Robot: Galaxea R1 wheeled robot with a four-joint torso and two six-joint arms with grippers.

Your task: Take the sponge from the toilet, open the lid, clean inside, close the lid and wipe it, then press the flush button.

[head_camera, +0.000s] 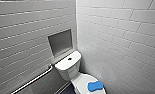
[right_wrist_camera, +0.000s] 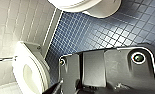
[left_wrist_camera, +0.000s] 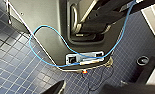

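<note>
Closest to the left end effector (left_wrist_camera: 86,89) is the robot's own dark base (left_wrist_camera: 40,15), with a loose blue cable (left_wrist_camera: 33,35) looped across it; this end effector is spread wide open. The right end effector (right_wrist_camera: 80,91) is spread wide open too and hangs over a dark plate (right_wrist_camera: 118,70) of the robot; neither one carries anything that I can see. Both seem to be tucked low beside the base, probably to keep them clear while the robot faces the fixture. Just beyond them lies the dark blue tiled floor (right_wrist_camera: 98,32). Ahead of and above both end effectors stands the toilet (head_camera: 68,68), set into the corner where the two tiled walls meet. Its lid (head_camera: 80,80) is down, and the sponge (head_camera: 95,86) lies flat on it, towards the right-hand edge, well apart from either end effector. It sits there ready to be taken, and I judge that it must come off before the lid can be raised; so the pickup is not yet done. Farther on, the flush button (head_camera: 69,59) sits in the middle of the tank top; a grab bar (head_camera: 33,80) slants along the left wall beside the tank. Farthest is a recessed niche (head_camera: 60,42) above the tank.
</note>
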